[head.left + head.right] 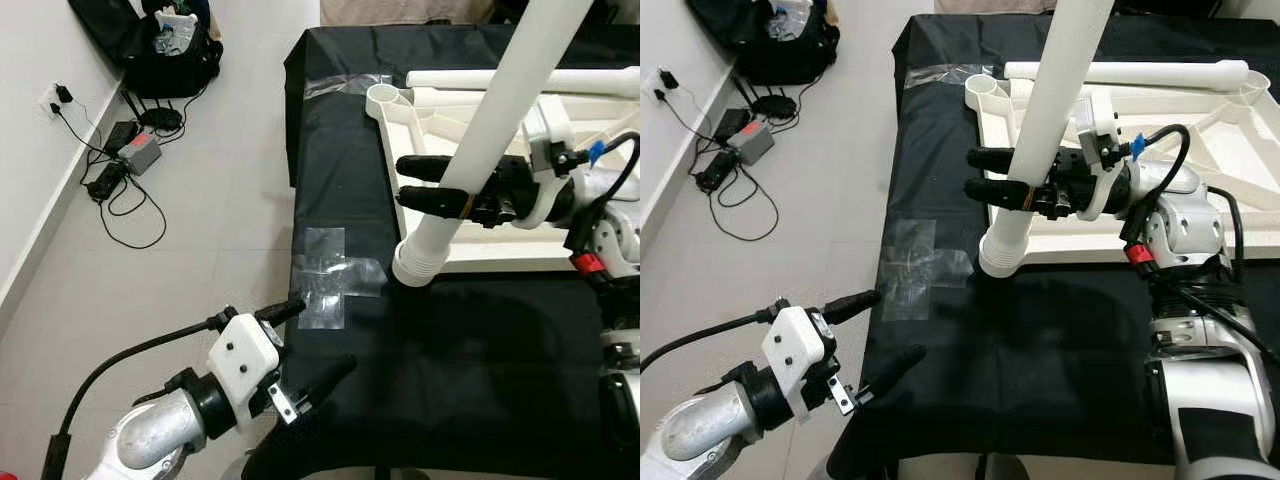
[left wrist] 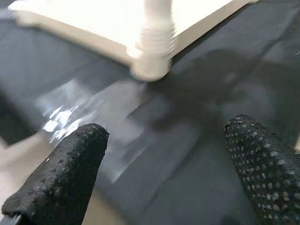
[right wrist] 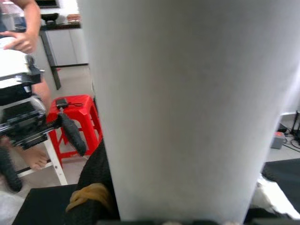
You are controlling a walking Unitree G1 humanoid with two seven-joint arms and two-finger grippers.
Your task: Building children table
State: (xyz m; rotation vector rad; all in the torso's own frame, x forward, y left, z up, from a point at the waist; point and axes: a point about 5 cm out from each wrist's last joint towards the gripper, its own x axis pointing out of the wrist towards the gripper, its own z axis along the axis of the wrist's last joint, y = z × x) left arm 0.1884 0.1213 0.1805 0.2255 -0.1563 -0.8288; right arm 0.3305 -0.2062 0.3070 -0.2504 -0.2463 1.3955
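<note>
A white table top (image 1: 500, 256) lies upside down on a black cloth (image 1: 450, 370). One white table leg (image 1: 500, 110) stands upright, its ribbed end (image 1: 420, 262) at the top's near left corner. My right gripper (image 1: 402, 181) is shut on this leg about halfway up, one finger on each side; in the right wrist view the leg (image 3: 183, 108) is very close. A second leg (image 1: 520, 78) lies along the top's far side, beside an empty corner socket (image 1: 385, 97). My left gripper (image 1: 325, 335) hangs open over the cloth's near left edge, holding nothing.
Clear tape patches (image 1: 330, 275) are stuck to the cloth's left edge. On the floor to the left lie a black bag (image 1: 170, 45) and cables with a power brick (image 1: 140, 155). A red stool (image 3: 70, 112) and a person's foot (image 3: 35, 157) stand to the near left of the table.
</note>
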